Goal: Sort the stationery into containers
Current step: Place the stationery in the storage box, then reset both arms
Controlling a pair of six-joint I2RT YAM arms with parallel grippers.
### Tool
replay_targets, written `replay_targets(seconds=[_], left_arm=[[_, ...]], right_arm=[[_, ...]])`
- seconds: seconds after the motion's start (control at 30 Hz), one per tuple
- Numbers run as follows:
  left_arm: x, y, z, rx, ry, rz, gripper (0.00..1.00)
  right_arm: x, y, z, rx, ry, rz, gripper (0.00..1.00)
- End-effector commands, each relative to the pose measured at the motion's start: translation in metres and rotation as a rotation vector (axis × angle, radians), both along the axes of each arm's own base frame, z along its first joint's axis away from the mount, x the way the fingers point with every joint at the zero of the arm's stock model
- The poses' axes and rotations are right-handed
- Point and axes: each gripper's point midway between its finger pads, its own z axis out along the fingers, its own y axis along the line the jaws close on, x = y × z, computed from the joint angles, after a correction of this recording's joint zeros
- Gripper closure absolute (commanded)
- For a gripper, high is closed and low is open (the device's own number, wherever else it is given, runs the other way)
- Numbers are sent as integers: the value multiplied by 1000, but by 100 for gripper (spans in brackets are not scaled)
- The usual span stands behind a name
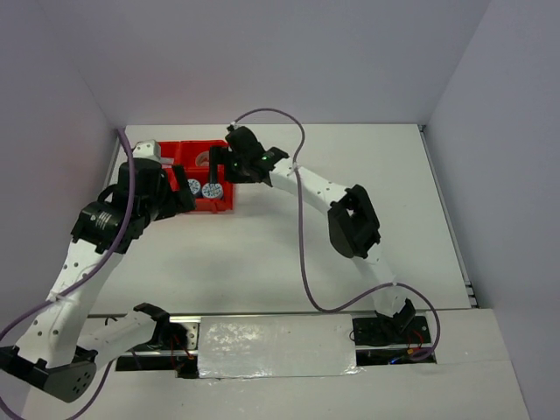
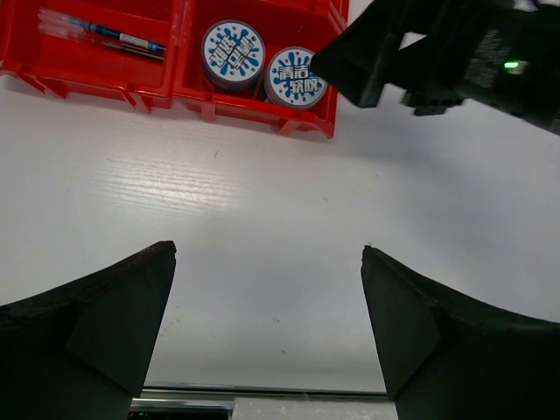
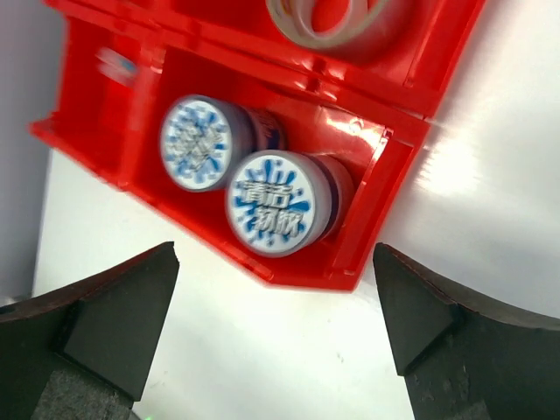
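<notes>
The white table point(image 2: 262, 219) spreads under the left gripper point(image 2: 267, 254), whose fingers are released and hold nothing. The red bin block point(image 3: 367, 254) sits just past the right gripper point(image 3: 276, 254), likewise released and unladen. Two tubs point(image 3: 280, 203) fill the compartment beyond its fingertips, a tape ring point(image 3: 315, 22) farther on. Pens point(image 2: 105, 33) lie ahead-left of the left fingers.

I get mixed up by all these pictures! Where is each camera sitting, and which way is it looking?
Top camera: above, behind the arms, looking down; left arm, right arm and red bin show.
Left wrist: looks between the open left fingers over the table toward the bin.
Right wrist: looks down between the open right fingers into the bin.
Shared: both wrist views see the two blue-white tubs.
</notes>
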Motion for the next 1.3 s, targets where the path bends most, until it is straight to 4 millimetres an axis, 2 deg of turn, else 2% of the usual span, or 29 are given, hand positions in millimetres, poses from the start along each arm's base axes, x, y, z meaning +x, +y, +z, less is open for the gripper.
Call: replay_targets(seconds=[0.0, 0.03, 0.1, 0.13, 0.17, 0.2, 0.23, 0.27, 0.3, 0.33, 0.37, 0.4, 0.47, 0.5, 0.53, 0.57, 0.6, 0.67, 0.77, 0.83, 0.87, 0.93, 1.0, 1.13, 1.27], left_arm=[[16, 7, 4, 49, -6, 28, 1], [20, 12, 5, 66, -3, 48, 1], [31, 20, 13, 107, 7, 79, 1], [35, 32, 19, 145, 1, 118, 1], [40, 36, 27, 161, -2, 131, 1], [41, 42, 31, 181, -4, 137, 1], [43, 48, 35, 197, -7, 155, 1], [43, 50, 43, 203, -27, 158, 1], [42, 51, 45, 216, -33, 148, 1], [39, 54, 50, 220, -57, 159, 1], [37, 56, 44, 228, -51, 165, 1], [36, 58, 46, 232, -64, 170, 1], [27, 64, 46, 240, -75, 193, 1], [25, 65, 48, 238, -90, 196, 1], [18, 67, 53, 227, -117, 202, 1], [16, 66, 44, 221, -109, 189, 1], [16, 64, 47, 209, -145, 180, 1], [3, 68, 43, 188, -162, 198, 1], [-15, 69, 42, 129, -185, 224, 1], [-29, 72, 44, 106, -211, 233, 1], [-33, 73, 44, 96, -213, 241, 1], [-43, 78, 37, 109, -190, 258, 1], [-49, 82, 33, 103, -183, 288, 1], [-59, 82, 42, 69, -228, 282, 1], [-59, 85, 45, 83, -212, 302, 1]], right_arm=[[-6, -29, 138, 83, -238, -34, 0], [-5, -45, 149, 49, -274, -74, 0], [-18, -78, 155, -64, -313, -85, 0], [-26, -109, 192, -101, -392, -135, 0], [-39, -134, 191, -177, -379, -152, 0], [-56, -162, 226, -168, -432, -187, 0], [-63, -188, 230, -238, -456, -224, 0], [-75, -206, 242, -255, -472, -243, 0], [-100, -239, 262, -267, -488, -270, 0], [-111, -258, 267, -292, -495, -294, 0], [-120, -282, 278, -314, -514, -354, 0], [-144, -312, 290, -323, -522, -381, 0], [-166, -346, 306, -319, -546, -447, 0], [-187, -369, 315, -295, -565, -471, 0], [-197, -379, 319, -276, -571, -484, 0], [-206, -389, 322, -259, -578, -500, 0], [-222, -406, 326, -231, -587, -519, 0], [-236, -414, 323, -188, -565, -530, 0], [-257, -434, 300, -206, -507, -540, 0], [-260, -440, 286, -226, -487, -568, 0], [-265, -445, 288, -187, -505, -579, 0], [-265, -442, 278, -184, -503, -567, 0], [-266, -446, 277, -160, -517, -583, 0], [-264, -443, 268, -178, -505, -577, 0], [-267, -445, 271, -144, -529, -577, 0]])
